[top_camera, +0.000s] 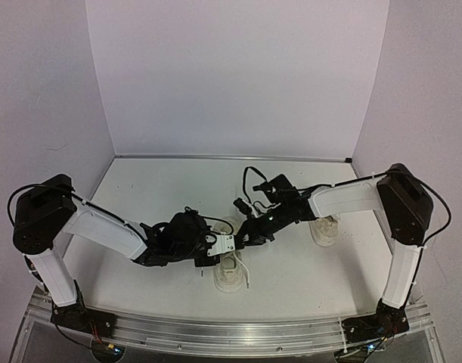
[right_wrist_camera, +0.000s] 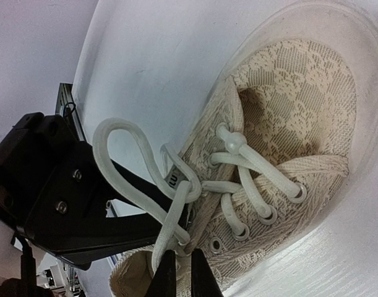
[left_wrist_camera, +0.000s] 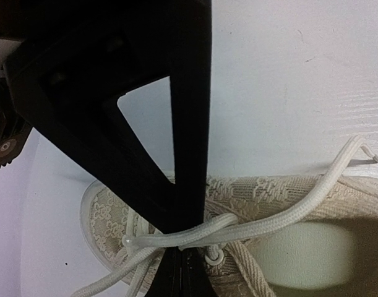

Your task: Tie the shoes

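Our left fingers [left_wrist_camera: 190, 223] are clenched and, as far as the crowded view shows, pinch the base of a lace loop [right_wrist_camera: 114, 139] just past their tips, over the shoe [right_wrist_camera: 287, 117] beneath. The right fingers [right_wrist_camera: 177, 277], tip to tip with them, grasp the strands [right_wrist_camera: 167, 238] under that crossing. We judge the bow half formed: next, 1 strand must wrap the loop snugly. The 2nd shoe [top_camera: 325, 229] lies behind the right fingers.

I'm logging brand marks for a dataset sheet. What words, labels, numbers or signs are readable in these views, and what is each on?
No text is clear enough to quote.
Small pale tab on the shoe, among the laces: dark characters, too small and partly covered to read.
No other writing shows in any view.
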### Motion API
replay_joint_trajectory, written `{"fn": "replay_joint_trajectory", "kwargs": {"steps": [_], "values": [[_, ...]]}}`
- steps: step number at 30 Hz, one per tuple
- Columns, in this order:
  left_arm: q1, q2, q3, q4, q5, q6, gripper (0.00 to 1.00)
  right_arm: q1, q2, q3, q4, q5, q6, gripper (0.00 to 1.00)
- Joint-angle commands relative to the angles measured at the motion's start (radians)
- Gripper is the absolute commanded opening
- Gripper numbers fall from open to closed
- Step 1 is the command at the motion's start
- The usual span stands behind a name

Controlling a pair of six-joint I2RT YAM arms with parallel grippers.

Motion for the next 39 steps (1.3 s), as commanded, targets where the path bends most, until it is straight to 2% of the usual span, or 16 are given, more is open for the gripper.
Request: {"fn": "replay_joint_trajectory", "kwargs": {"steps": [1,30,32,35,39], "values": [[-0.01,0.017,0.04,-0.023,-0.008,0.01,0.0,0.003,0.005,0.033,0.017,-0.039,-0.006,0.09],[-0.016,0.013,0.067,-0.009,-0.013,0.007,0.0,0.01,0.042,0.048,0.02,-0.046,0.025,0.14],[-0.016,0.011,0.068,-0.005,-0.014,0.005,0.0,0.01,0.041,0.05,0.021,-0.049,0.027,0.12],[-0.016,0.013,0.071,-0.008,-0.013,0.005,0.0,0.009,0.034,0.052,0.02,-0.043,0.025,0.0],[-0.016,0.006,0.066,-0.015,-0.019,0.007,0.0,0.009,0.013,0.051,0.018,-0.039,0.023,0.0]]}}
